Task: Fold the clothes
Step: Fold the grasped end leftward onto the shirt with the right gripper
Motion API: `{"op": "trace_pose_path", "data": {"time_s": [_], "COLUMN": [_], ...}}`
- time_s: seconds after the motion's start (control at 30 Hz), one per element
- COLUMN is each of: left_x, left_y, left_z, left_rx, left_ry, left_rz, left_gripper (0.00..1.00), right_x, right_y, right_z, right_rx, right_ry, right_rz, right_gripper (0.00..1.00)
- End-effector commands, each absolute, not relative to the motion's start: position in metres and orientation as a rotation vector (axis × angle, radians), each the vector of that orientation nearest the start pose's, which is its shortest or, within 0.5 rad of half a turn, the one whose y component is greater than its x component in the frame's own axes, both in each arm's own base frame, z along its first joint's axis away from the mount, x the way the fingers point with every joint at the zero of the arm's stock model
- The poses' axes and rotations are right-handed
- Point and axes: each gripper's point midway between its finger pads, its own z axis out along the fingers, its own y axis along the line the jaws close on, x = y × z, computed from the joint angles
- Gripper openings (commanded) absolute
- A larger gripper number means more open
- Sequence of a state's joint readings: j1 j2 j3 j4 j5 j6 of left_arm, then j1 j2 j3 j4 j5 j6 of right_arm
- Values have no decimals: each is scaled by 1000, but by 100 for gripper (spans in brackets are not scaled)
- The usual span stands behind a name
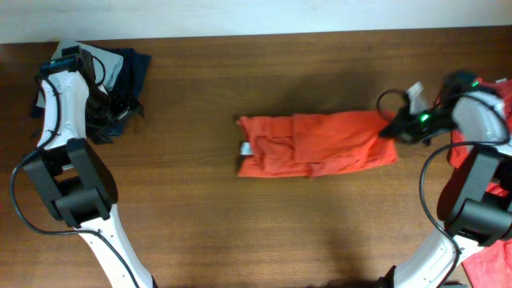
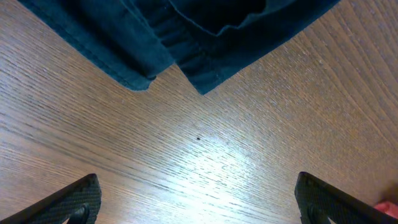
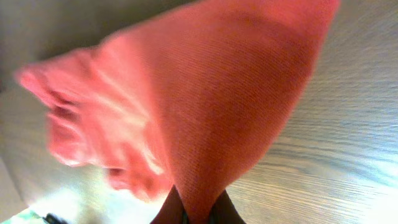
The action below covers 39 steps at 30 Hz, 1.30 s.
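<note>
Table (image 1: 240, 232), seen from above. An orange-red T-shirt (image 1: 316, 144) lies at the middle of the table, folded into a long band running left to right. A small white neck label (image 1: 244, 148) shows at its left end.

Right pincer (image 1: 390, 128) sits at the band's right end, toward the table's right edge. In the wrist view the jaws are closed tight on a pinch of the orange-red cloth. The fabric fans up and away from the dark fingers (image 3: 166, 214) and is lifted off the wood there.

Left pincer (image 2: 199, 202) is over the table's far left corner, jaws spread wide and holding nothing, with bare wood grain between the two tips. Just ahead of it lies a dark navy garment (image 2: 186, 28), its hemmed edges flat on the table and clear of the fingers. From above, the left arm partly covers this pile.

More orange-red cloth (image 1: 492, 258) lies at the table's right edge behind and beside the right arm, bunched and partly cut off by the frame. It sits apart from the folded band.
</note>
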<state>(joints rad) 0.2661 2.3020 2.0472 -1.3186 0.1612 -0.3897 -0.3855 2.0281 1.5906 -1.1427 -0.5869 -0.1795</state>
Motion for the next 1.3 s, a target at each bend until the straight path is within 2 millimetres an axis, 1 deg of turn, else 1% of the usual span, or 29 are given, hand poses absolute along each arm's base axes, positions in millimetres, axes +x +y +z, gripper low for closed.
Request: {"op": "trace_pose_path", "data": {"time_s": [0.0, 0.1, 0.17, 0.23, 0.3, 0.43, 0.53, 0.6, 0.63, 0.73, 0.8, 0.93, 1.03, 1.1, 1.27], "left_x": [443, 443, 443, 443, 443, 443, 443, 443, 443, 443, 443, 443, 443, 443, 443], "left_y": [93, 93, 93, 93, 93, 93, 93, 93, 93, 93, 93, 93, 93, 93, 93], "left_z": [69, 69, 69, 69, 69, 69, 69, 69, 69, 69, 69, 69, 68, 69, 69], "left_rx": [-1016, -1016, -1016, -1016, -1016, -1016, -1016, -1016, -1016, -1016, -1016, -1016, -1016, -1016, -1016], "left_ry": [2954, 2954, 2954, 2954, 2954, 2954, 2954, 2954, 2954, 2954, 2954, 2954, 2954, 2954, 2954], "left_rz": [-254, -254, -253, -254, -254, -254, -254, -253, -254, -254, -253, -254, -253, -254, -253], "left_gripper": [99, 99, 99, 99, 99, 99, 99, 99, 99, 99, 99, 99, 99, 99, 99], "right_x": [411, 418, 421, 423, 423, 417, 411, 406, 403, 390, 385, 378, 371, 363, 344], "right_y": [-64, -51, -33, -12, 13, 65, 105, 129, 136, 151, 159, 181, 191, 196, 207], "right_z": [128, 156, 170, 177, 177, 169, 163, 156, 153, 139, 129, 105, 86, 76, 65], "right_rx": [218, 154, 86, 8, -86, -291, -473, -594, -640, -767, -825, -903, -892, -923, -1021], "right_ry": [2781, 2771, 2771, 2779, 2808, 2864, 2876, 2879, 2884, 2910, 2909, 2885, 2903, 2918, 2932], "right_rz": [778, 768, 770, 767, 737, 663, 570, 477, 427, 256, 189, 200, 210, 211, 207], "right_gripper": [4, 4, 4, 4, 4, 4, 4, 4, 4, 4, 4, 4, 4, 4, 4]}}
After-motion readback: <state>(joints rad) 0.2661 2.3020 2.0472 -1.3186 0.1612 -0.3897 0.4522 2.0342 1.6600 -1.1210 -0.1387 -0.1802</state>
